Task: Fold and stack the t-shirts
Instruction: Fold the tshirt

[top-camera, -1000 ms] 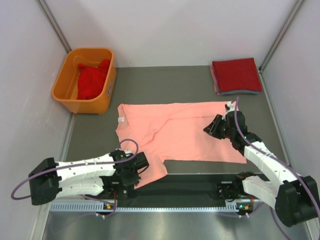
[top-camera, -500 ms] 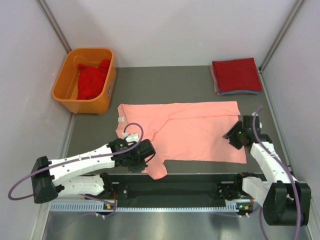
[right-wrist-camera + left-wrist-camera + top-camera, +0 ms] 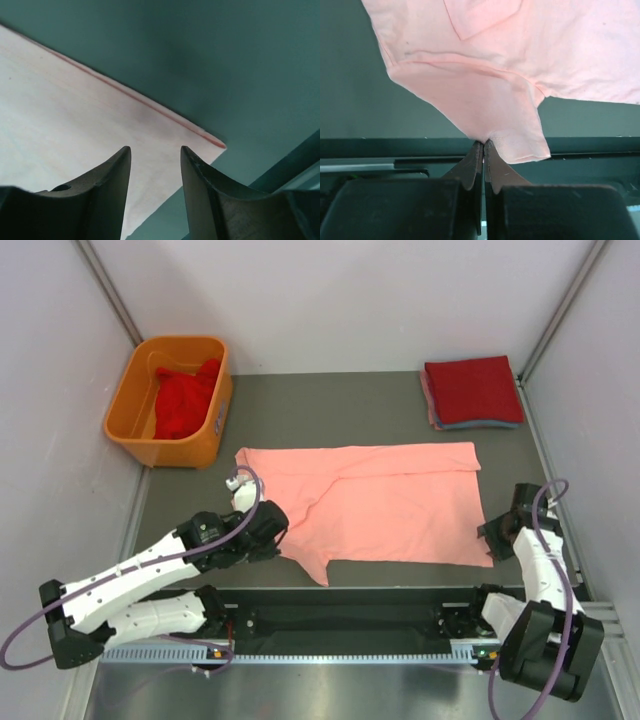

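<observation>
Setting: a laboratory robot test cell. Plain pale walls (image 3: 350,300) enclosed a dark grey table (image 3: 330,410) on three sides. At 6 o'clock a slotted metal rail (image 3: 330,652) carried the white, cabled left arm (image 3: 130,573) and right arm (image 3: 540,575). An orange tub (image 3: 150,452) stood at 10 o'clock and folded t-shirts (image 3: 472,388) lay at 2 o'clock.

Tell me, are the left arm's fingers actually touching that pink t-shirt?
Touching. The left wrist view shows the left fingers shut together, with the sleeve edge of the salmon-pink t-shirt pinched between their tips.
</observation>
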Available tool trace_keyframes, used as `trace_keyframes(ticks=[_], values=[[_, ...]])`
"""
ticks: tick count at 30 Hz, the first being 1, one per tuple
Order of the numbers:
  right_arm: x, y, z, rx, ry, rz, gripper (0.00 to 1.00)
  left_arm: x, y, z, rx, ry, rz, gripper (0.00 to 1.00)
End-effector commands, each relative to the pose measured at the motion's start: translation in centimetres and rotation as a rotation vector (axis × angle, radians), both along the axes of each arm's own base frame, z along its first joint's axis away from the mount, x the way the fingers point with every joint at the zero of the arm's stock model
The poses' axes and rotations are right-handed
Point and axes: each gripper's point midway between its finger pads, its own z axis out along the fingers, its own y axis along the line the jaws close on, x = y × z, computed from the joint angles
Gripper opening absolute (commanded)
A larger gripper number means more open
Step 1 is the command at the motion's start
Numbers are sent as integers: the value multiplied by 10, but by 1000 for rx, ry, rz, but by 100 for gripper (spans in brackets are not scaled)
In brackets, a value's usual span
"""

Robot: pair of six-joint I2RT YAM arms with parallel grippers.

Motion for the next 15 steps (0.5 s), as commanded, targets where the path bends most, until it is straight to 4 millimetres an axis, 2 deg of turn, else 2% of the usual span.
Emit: trace_keyframes(ticks=[1, 4, 15], values=[[-17, -3, -6, 0, 66, -39, 44, 20, 0, 17, 31, -101, -56, 0], [-24, 0, -13, 12, 92, -45, 43, 26, -3, 24, 10, -133, -71, 0], [-28, 1, -36, 27, 129, -62, 43, 31, -7, 21, -25, -146, -82, 0]])
